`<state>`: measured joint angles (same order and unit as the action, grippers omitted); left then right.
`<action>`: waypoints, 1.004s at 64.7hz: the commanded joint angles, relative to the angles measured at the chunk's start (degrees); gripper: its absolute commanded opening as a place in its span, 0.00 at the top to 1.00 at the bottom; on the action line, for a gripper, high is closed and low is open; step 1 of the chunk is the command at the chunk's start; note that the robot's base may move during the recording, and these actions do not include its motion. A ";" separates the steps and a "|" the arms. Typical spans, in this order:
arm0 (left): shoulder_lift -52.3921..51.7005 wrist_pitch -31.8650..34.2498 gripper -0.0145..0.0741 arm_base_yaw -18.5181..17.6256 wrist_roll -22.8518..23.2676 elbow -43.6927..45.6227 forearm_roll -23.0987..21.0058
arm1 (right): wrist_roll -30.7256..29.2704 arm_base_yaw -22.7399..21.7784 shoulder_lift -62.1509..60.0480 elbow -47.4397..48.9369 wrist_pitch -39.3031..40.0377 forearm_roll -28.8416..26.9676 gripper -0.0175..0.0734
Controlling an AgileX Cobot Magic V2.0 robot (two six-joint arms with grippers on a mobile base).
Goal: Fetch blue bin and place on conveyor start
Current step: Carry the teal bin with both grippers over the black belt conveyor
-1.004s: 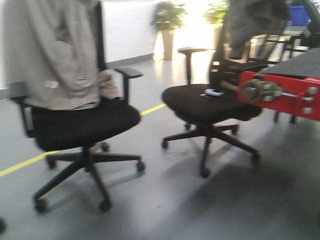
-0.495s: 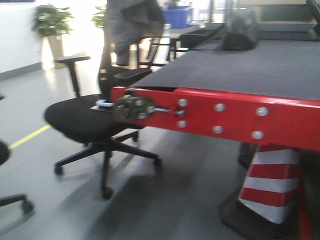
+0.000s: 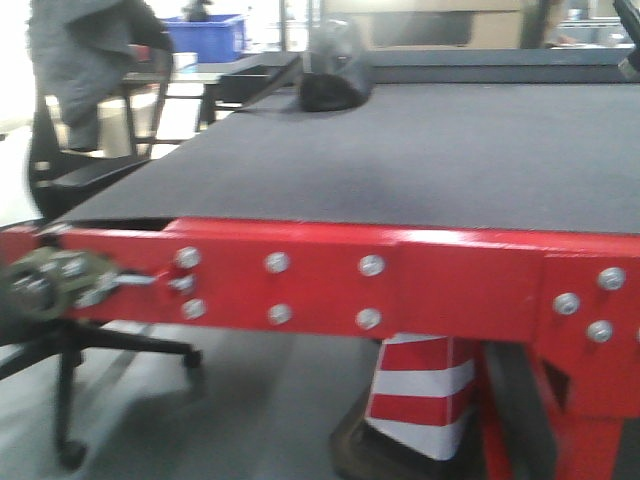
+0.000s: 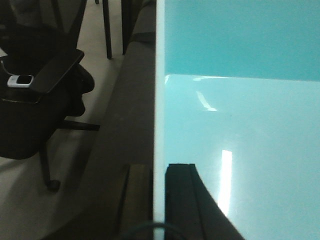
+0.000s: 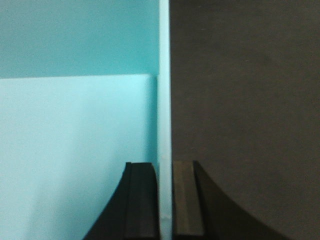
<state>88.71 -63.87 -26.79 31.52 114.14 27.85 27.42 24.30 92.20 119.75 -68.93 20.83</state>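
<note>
Grey textured belt and its bolted red panel, the conveyor start [image 3: 460,270], fill the front view. The aqua blue bin [image 4: 240,150] is held by two walls, dark textured surface just outside them: left gripper [image 4: 159,170] and right gripper [image 5: 165,165] each pinch a thin wall.

Grey conveyor start [image 3: 400,175], red bolted panel [image 3: 450,285], dark lump [image 3: 335,88] on belt

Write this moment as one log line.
left gripper shut on blue bin wall | right gripper shut on opposite wall | conveyor start ahead | release: not yet
</note>
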 commanded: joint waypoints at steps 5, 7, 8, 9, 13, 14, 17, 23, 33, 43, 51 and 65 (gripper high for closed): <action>-0.85 0.62 0.96 0.19 0.07 0.79 3.94 | -0.57 -0.29 -0.82 0.79 0.85 3.43 0.99; -0.85 0.62 0.96 0.19 0.07 0.79 3.94 | -0.57 -0.29 -0.82 0.79 0.85 3.43 0.99; -0.85 0.62 0.96 0.19 0.07 0.79 3.94 | -0.57 -0.29 -0.82 0.79 0.85 3.43 0.99; -0.85 0.62 0.96 0.19 0.07 0.79 3.94 | -0.57 -0.29 -0.82 0.79 0.85 3.43 0.99; -0.85 0.62 0.96 0.19 0.07 0.79 3.94 | -0.57 -0.29 -0.82 0.79 0.40 3.43 0.99; -0.85 0.62 0.96 0.19 0.07 0.79 3.94 | -0.57 -0.29 -0.82 0.79 0.29 3.43 0.99; -0.85 0.62 0.96 0.19 0.07 0.79 3.94 | -0.57 -0.29 -0.82 0.79 -0.86 3.32 0.99; -0.74 0.62 0.96 0.19 0.07 0.79 3.95 | -0.57 -0.29 -0.82 0.79 -1.03 3.05 0.99; -0.74 0.62 0.96 0.19 0.07 0.79 3.95 | -0.57 -0.29 -0.82 0.79 -1.03 1.29 0.99; -0.74 0.62 0.96 0.19 0.07 0.79 3.95 | -0.57 -0.29 -0.82 0.79 -1.03 0.89 0.99; -0.74 0.62 0.96 0.19 0.07 0.79 3.95 | -0.57 -0.29 -0.82 0.79 -1.03 0.89 0.99; -0.74 0.62 0.96 0.19 0.07 0.79 3.95 | -0.57 -0.29 -0.82 0.79 -1.03 0.99 0.99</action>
<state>88.71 -64.05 -26.79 31.52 114.14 28.20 27.42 24.30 92.20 119.75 -69.90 19.31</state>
